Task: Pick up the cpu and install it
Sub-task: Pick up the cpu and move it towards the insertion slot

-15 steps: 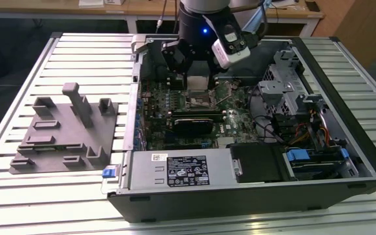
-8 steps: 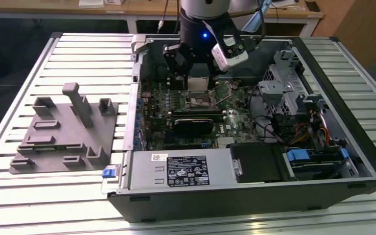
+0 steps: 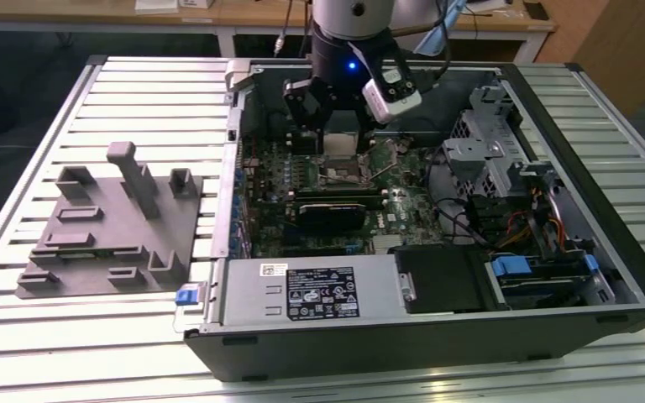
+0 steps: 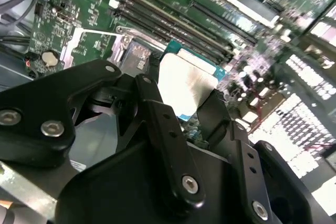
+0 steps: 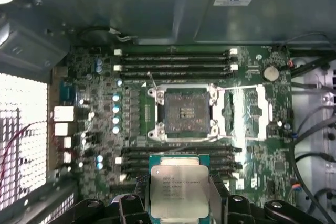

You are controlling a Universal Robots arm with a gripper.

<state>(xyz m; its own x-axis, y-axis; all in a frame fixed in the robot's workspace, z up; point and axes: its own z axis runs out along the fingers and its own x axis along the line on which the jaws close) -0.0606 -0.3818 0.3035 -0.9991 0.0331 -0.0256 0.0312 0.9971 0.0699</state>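
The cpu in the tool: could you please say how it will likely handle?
The cpu looks thin, flat and rigid, so probably stiff and light. Its smooth metal top suggests it could slip from the tool gripping its edges.

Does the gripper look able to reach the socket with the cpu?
Probably yes: the gripper holds the cpu, and the socket lies open and empty, with nothing between them.

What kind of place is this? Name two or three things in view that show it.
Probably a robotics lab bench for computer assembly: an open desktop computer case lies on a slatted metal table beside a grey fixture plate, and the gripper holds the cpu above the motherboard.
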